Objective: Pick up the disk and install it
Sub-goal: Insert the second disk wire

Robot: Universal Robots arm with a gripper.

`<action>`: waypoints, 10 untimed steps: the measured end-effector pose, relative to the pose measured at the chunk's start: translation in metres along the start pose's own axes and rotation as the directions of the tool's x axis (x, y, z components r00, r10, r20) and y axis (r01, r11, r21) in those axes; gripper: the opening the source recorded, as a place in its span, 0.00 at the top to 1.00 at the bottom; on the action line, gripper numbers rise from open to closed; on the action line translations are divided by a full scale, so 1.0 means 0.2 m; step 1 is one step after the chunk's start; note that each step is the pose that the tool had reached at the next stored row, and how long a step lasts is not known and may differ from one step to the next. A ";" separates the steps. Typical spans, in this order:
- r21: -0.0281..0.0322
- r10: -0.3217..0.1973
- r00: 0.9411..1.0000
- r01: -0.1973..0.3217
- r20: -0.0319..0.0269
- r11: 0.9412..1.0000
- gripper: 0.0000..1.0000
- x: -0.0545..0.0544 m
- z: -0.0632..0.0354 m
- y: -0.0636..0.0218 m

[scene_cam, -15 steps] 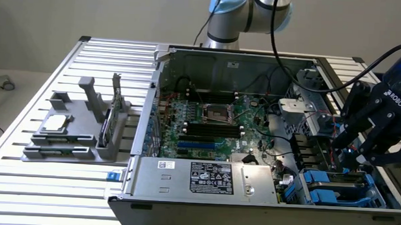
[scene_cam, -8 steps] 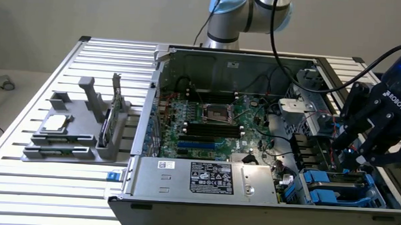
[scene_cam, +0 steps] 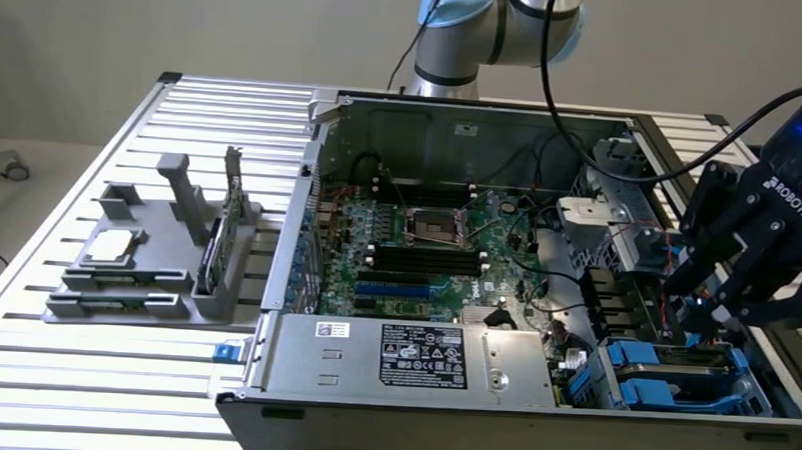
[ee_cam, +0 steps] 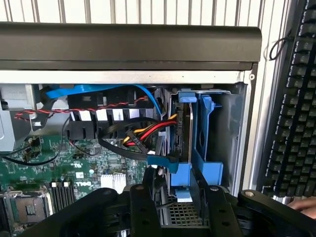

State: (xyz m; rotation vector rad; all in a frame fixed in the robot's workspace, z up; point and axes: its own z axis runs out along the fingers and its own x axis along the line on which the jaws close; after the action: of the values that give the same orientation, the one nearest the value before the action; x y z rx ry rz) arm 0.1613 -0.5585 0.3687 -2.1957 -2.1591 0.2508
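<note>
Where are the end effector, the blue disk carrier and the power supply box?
end effector (scene_cam: 708, 308), exterior view, between its fingertips.
blue disk carrier (ee_cam: 203, 148), wrist view, its blue side rail.
power supply box (scene_cam: 403, 357), exterior view, its label.

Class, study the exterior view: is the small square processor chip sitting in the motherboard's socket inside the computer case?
No. The chip lies on the grey holder on the table, at the exterior view's left, outside the case.

Slatted aluminium table (scene_cam: 49, 373) before plain beige wall (scene_cam: 181, 22)
</note>
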 end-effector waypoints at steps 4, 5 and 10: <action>0.000 0.001 1.000 -0.001 0.005 1.000 0.58 0.01 -0.002 0.013; 0.000 0.001 1.000 -0.001 0.007 1.000 0.58 0.01 -0.002 0.014; 0.000 0.002 1.000 -0.002 0.011 1.000 0.58 0.01 0.005 0.016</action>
State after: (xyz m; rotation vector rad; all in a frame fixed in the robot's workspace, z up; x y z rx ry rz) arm 0.1644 -0.5566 0.3671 -2.2018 -2.1630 0.2639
